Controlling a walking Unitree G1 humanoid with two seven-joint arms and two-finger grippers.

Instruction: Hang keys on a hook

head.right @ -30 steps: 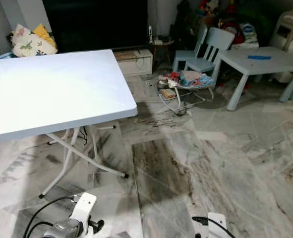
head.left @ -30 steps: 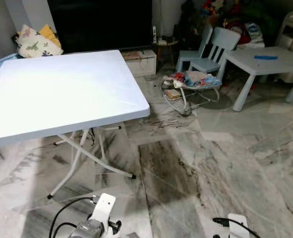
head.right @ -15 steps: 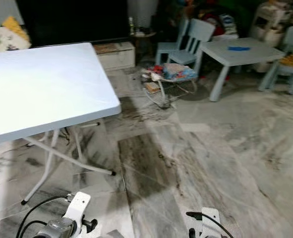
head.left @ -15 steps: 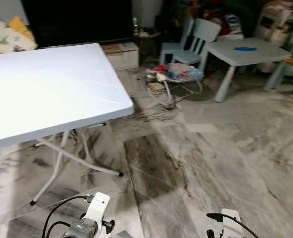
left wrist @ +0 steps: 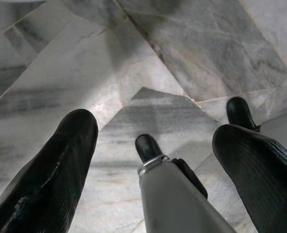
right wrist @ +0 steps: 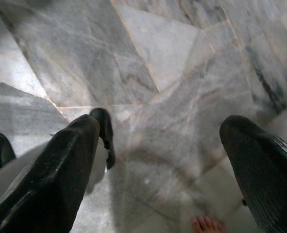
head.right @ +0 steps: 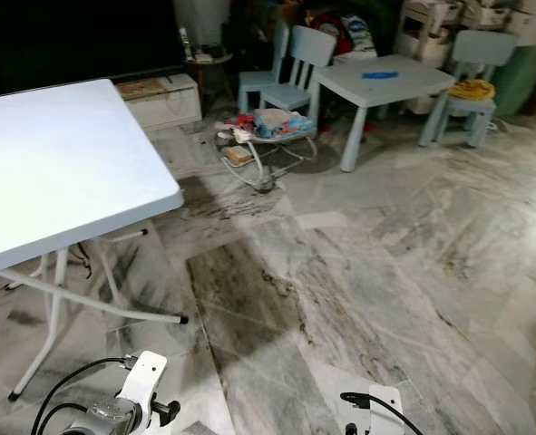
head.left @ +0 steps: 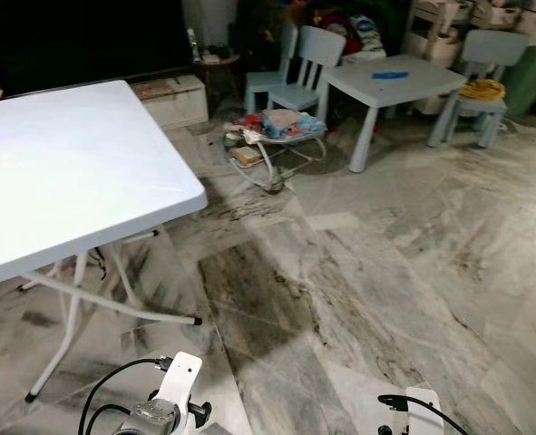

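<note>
No readable writing anywhere. One white folding worktop [head.left: 68, 172], one small blue table [head.left: 394, 77], three small chairs [head.left: 295, 68]. Left end effector [left wrist: 153, 145] and right end effector [right wrist: 162, 141] both hang released over marble floor [head.left: 358, 272]. Keys: cannot tell.

Grey marble floor [head.left: 358, 272] carries a white folding table [head.left: 59, 172]; beyond, a small table [head.left: 394, 77] — seemingly bearing something blue.

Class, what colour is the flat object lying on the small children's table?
Blue flat object; clearest in the right eye view.
</note>
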